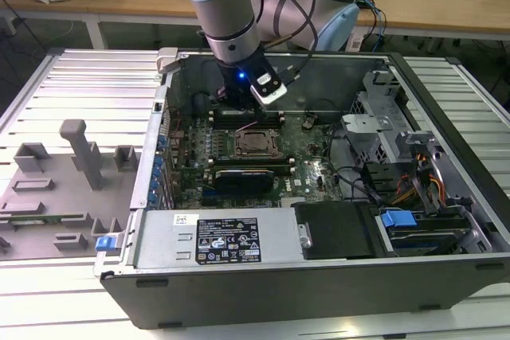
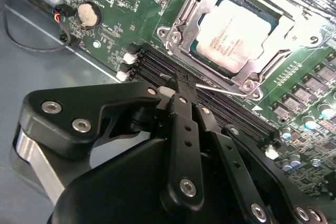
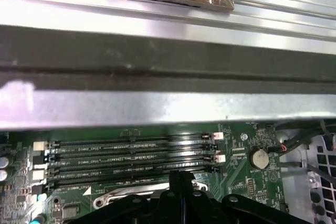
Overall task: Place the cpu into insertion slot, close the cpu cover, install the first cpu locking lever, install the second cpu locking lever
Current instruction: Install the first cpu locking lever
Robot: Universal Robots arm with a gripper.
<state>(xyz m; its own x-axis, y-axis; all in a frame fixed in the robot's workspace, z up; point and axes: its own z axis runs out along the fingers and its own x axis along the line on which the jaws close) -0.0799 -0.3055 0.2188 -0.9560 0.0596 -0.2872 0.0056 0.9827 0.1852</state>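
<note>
The cpu (image 2: 236, 30) sits in the insertion slot (image 2: 178, 35), cpu cover (image 2: 294, 24) lying over both. Just beside the slot run the memory slots (image 2: 231, 111), gripper (image 2: 179, 85) above them.

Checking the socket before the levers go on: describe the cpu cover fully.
The cpu cover is a thin silver-grey metal frame with a large square window, lying flat, closed over the cpu, whose dull top shows through it. Screws sit by its corners. A thin wire lever runs beside one edge, near the gripper.
</note>
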